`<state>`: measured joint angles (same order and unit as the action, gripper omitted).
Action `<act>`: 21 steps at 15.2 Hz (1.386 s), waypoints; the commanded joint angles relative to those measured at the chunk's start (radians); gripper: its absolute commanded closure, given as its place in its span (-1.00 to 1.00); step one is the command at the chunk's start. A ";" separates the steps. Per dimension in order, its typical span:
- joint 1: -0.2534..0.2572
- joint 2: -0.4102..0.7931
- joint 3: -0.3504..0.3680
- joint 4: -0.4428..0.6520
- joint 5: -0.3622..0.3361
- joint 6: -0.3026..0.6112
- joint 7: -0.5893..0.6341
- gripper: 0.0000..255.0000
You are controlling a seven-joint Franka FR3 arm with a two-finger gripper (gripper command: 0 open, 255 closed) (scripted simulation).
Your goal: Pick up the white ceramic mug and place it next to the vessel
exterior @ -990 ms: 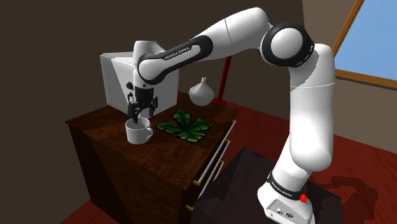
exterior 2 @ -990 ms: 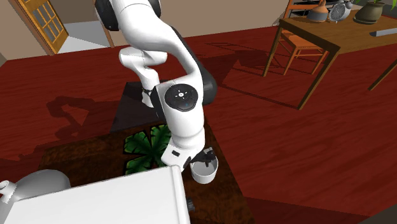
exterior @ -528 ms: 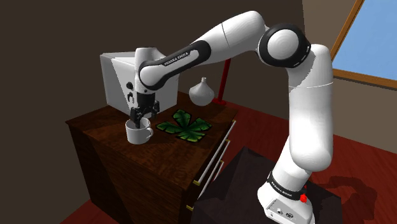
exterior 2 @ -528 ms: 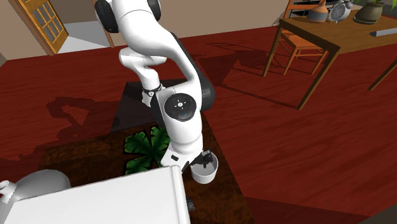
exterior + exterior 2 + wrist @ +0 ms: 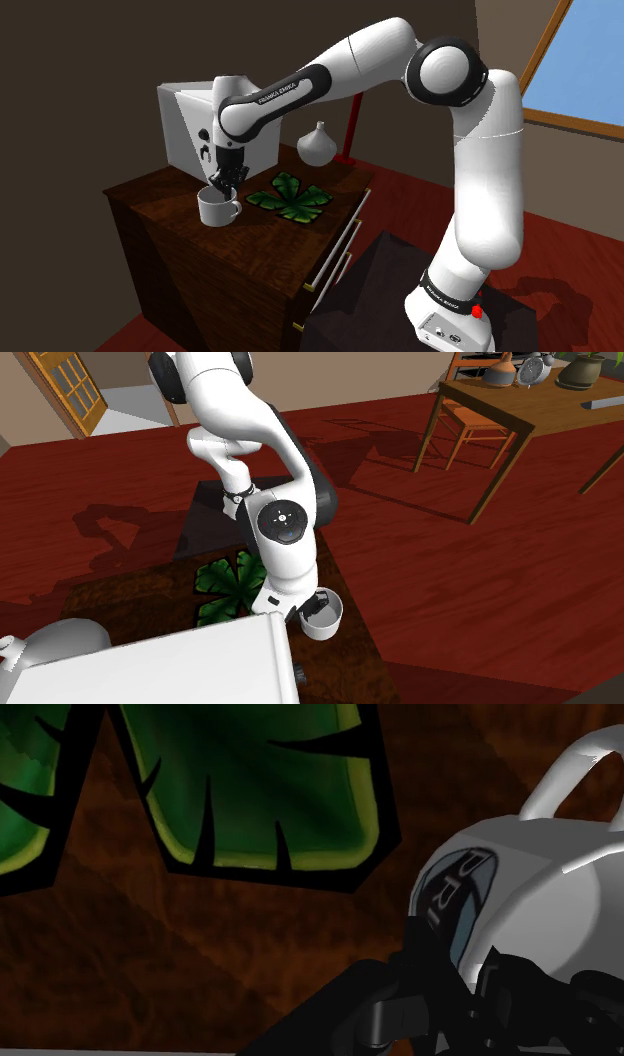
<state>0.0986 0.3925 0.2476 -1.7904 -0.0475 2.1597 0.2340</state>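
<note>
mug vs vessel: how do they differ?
The mug is squat, open-topped, with a side handle; the vessel is bulbous, narrowing to a thin neck, no handle. The mug has the gripper at its rim; the vessel stands alone beyond the leaf mat. Both white, upright on the dresser.

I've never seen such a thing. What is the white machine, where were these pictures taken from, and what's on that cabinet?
It is a robot arm on a stand. One camera watches from beside the stand, another looks from behind the white box, a third rides on the hand. On the wooden cabinet stand a white mug, a white vase and the box, with a green leaf-shaped mat. The end effector sits at the mug's rim; whether it grips is unclear.
</note>
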 commanded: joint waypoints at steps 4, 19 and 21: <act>-0.001 -0.009 0.001 0.015 0.003 -0.024 -0.002 1.00; -0.006 -0.080 0.010 0.121 0.022 -0.200 -0.007 1.00; -0.006 -0.087 0.010 0.139 0.024 -0.224 -0.008 1.00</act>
<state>0.0901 0.3064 0.2567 -1.6651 -0.0238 1.9502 0.2232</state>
